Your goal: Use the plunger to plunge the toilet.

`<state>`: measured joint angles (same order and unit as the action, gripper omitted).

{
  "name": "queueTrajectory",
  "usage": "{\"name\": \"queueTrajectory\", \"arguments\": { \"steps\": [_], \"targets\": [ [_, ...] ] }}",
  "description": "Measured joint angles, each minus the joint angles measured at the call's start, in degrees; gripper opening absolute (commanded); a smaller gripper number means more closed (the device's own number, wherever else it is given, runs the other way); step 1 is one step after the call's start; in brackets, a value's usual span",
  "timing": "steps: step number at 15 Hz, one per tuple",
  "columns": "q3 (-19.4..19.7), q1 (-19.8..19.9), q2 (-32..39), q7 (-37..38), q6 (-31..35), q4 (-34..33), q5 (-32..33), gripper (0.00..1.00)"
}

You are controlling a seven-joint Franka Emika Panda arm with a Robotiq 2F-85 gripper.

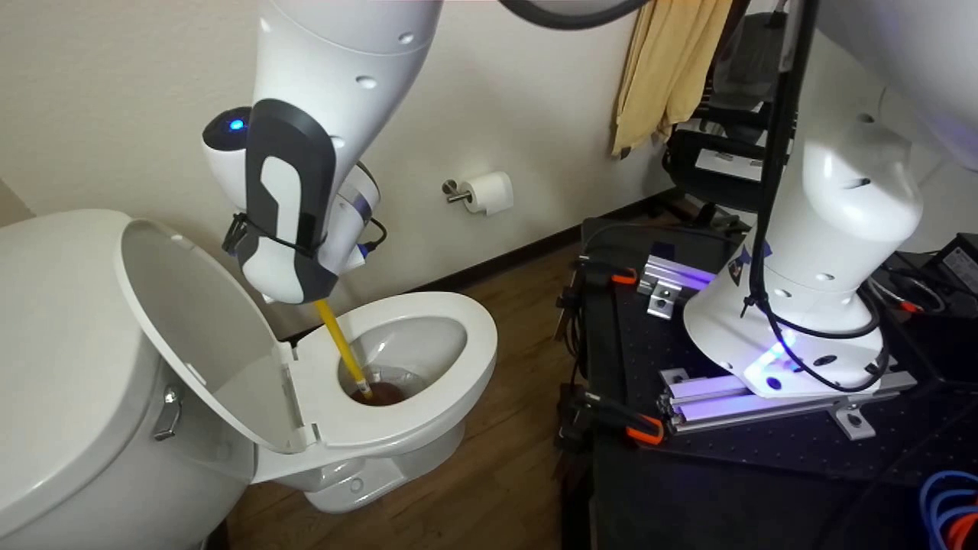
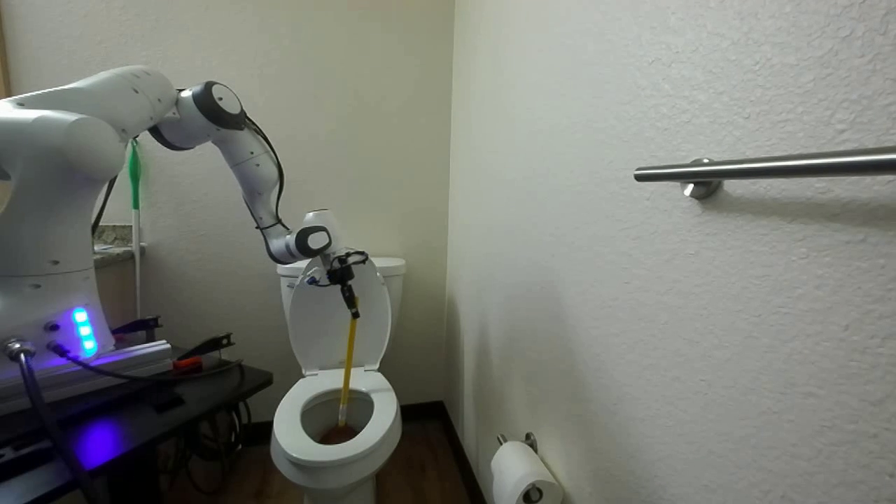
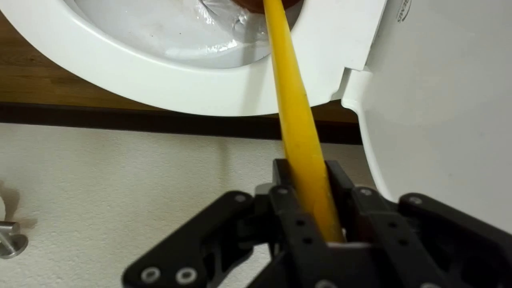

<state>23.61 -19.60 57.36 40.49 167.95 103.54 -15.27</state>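
Above the white porcelain toilet [image 1: 483,336] with its oval bowl [image 1: 428,344]: one black, jointed two-finger gripper [image 3: 310,172], mine, on the only white arm [image 2: 245,166] in sight.

Held: one plunger [image 3: 296,104], composed of a thin, straight yellow stick handle [image 1: 341,344] and a dark reddish-brown rubber cup [image 2: 338,435].

Fingers [image 3: 282,172]: drawn in to the handle's thickness, one on each flank, its upper part between them.

Cup, position: down inside the bowl, at the end of the handle away from me. From my fingers it lies between eleven and twelve o'clock in the wrist view; in an exterior view the cup [image 1: 387,394] lies at about five. Whether it touches bottom, I cannot tell.

Long axis: from my fingers down to the cup, leaning a little off upright; in an exterior view the handle [image 2: 348,364] points just past six.

One raised, oval white lid [image 3: 440,100]: at two o'clock in the wrist view, apart from the handle.

Judgement: plunging seems the step in hand; the coming stroke ought to follow the handle's own line, since a plain vertical push could twist the stick in my hold.
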Motion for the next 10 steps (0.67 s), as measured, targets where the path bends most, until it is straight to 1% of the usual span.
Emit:
{"name": "queueTrajectory", "arguments": {
  "steps": [6, 7, 8, 9, 10],
  "targets": [
    [-0.20, 0.39, 0.12, 0.00, -1.10, -1.07, 1.14, 0.06],
    [-0.25, 0.43, 0.12, 0.00, -1.23, -1.17, 1.30, 0.08],
    [-0.30, 0.48, 0.12, 0.00, -1.40, -1.27, 1.42, 0.51],
    [-0.45, 0.61, 0.12, -0.03, -1.57, -1.40, 1.56, 0.26],
    [-0.82, 0.91, 0.07, -0.14, -1.70, -1.58, 1.73, 0.33]
  ]
}}
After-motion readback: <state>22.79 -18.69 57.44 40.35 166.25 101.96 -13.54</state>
